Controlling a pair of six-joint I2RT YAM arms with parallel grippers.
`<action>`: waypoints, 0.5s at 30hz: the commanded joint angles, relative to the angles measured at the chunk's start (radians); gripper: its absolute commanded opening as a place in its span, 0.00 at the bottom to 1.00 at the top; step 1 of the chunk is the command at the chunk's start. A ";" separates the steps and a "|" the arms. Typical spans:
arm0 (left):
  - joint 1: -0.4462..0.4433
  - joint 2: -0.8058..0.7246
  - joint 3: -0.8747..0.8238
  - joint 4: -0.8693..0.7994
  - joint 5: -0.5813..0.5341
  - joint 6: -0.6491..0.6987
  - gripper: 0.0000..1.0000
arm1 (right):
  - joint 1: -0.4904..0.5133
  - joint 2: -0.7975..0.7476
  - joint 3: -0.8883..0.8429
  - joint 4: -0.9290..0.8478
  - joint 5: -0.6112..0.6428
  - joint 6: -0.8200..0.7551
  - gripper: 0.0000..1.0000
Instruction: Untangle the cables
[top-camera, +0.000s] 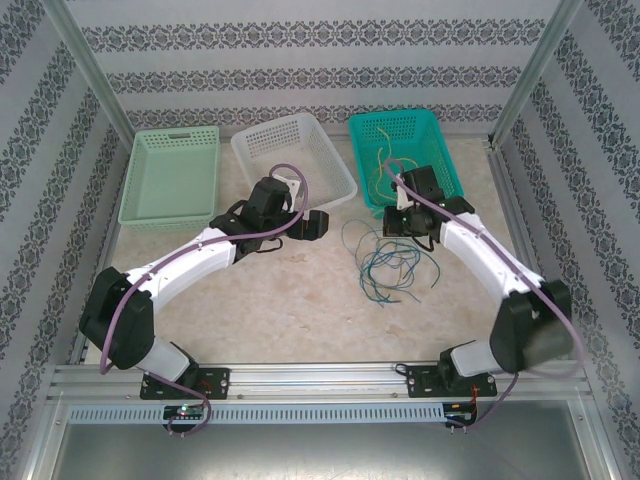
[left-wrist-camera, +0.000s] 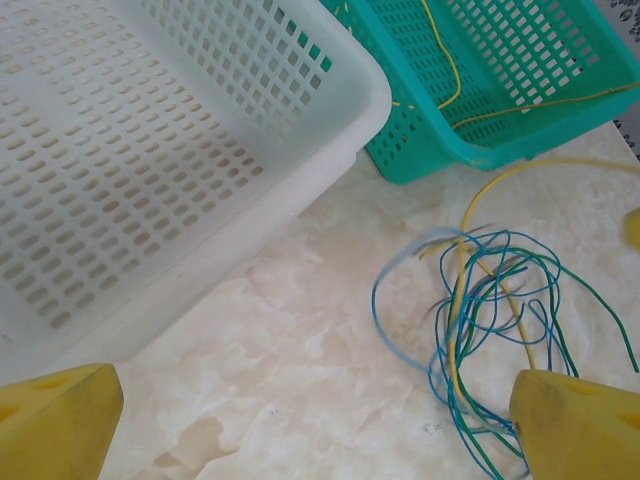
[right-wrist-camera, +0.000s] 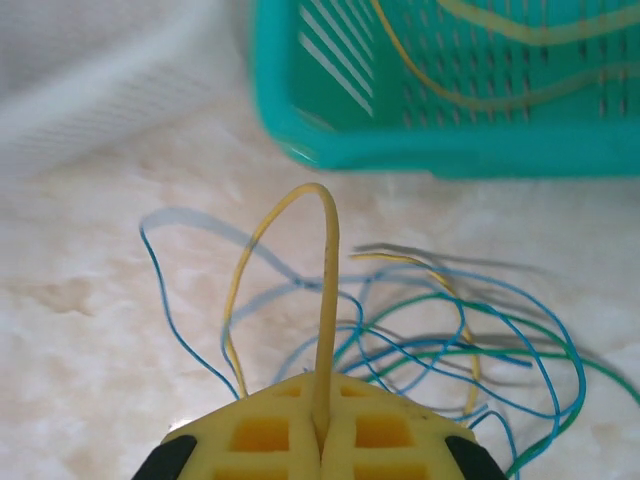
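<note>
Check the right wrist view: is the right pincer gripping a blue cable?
No: the right pincer is shut on a yellow cable, which loops up out of it.

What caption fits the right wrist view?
The right gripper pinches a yellow cable arching above the blue-and-green tangle, teal basket behind.

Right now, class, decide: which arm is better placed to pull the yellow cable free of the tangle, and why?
Right. Its gripper is shut on the yellow cable, right at the tangle. The left gripper is open, holding nothing, beside the tangle.
</note>
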 joint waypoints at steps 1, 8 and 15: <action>0.010 0.001 0.000 0.016 0.013 -0.020 1.00 | 0.069 -0.087 0.044 0.045 0.086 -0.080 0.00; 0.010 0.003 -0.003 0.047 0.051 -0.020 1.00 | 0.178 -0.229 0.017 0.110 0.286 -0.162 0.00; -0.003 0.033 0.007 0.110 0.142 -0.015 1.00 | 0.191 -0.384 -0.068 0.252 0.328 -0.136 0.00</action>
